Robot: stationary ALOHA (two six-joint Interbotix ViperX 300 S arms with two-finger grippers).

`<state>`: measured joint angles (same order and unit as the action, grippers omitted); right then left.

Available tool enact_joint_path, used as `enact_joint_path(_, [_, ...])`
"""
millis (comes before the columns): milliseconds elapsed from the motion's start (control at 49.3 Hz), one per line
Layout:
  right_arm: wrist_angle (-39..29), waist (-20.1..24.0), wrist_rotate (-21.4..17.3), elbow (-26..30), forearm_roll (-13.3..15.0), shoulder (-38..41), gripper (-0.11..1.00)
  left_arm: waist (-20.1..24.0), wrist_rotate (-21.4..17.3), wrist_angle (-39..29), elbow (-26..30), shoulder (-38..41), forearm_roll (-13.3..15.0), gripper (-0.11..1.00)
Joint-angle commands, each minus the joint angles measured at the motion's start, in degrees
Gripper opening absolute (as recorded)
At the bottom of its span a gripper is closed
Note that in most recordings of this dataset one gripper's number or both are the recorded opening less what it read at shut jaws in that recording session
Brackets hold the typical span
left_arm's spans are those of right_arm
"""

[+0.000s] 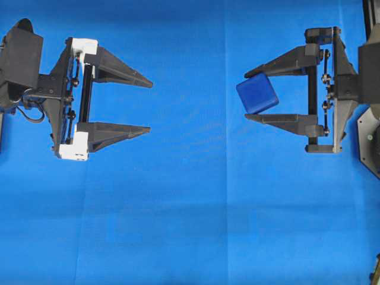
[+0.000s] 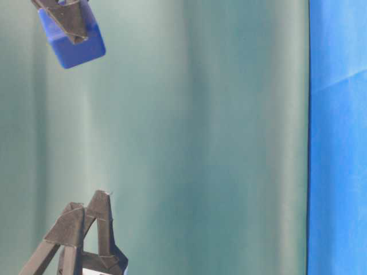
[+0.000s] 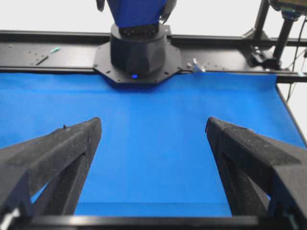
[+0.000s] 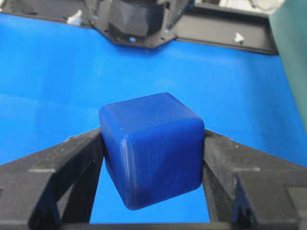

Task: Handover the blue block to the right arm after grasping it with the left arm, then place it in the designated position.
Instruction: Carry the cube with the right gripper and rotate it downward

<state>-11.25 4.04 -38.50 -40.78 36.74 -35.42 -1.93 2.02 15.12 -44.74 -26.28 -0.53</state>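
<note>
A: Handover done, by the look of it. Where is the block?

B: The block [image 1: 257,95] sits clamped between the right arm's jaws [image 1: 254,96], held near their tips and tilted, well clear of the blue cloth [image 1: 190,225]. The right wrist view shows a finger pressed to each side face.

A: And the left arm?

B: Its jaws [image 1: 148,105] stand wide apart, holding nothing, well away across the middle, tips pointing at the right arm. A cube has no long axis to speak of; only its tilt matters for setting it down.

A: Room to move?

B: Plenty. The worktop between and below the arms is bare cloth. No marked spot shows, so where it belongs cannot be told.
</note>
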Motion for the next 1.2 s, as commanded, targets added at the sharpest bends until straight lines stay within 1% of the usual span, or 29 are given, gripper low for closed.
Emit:
enact_joint_path(0, [-0.3,0.1,-0.1,1.2,-0.2,-0.4,0.52,0.1,-0.1,0.6,1.0,-0.5,0.0,0.93])
enact_joint_path(426, [-0.4,0.2,-0.2,1.3,-0.1,-0.4,0.52,0.1,-0.1,0.6,1.0,-0.6,-0.1,0.93])
enact_joint_path(1176, [-3.5,0.2,-0.4,1.3,-0.1,-0.4,0.52,0.1,-0.1,0.6,1.0,-0.7,0.0,0.93])
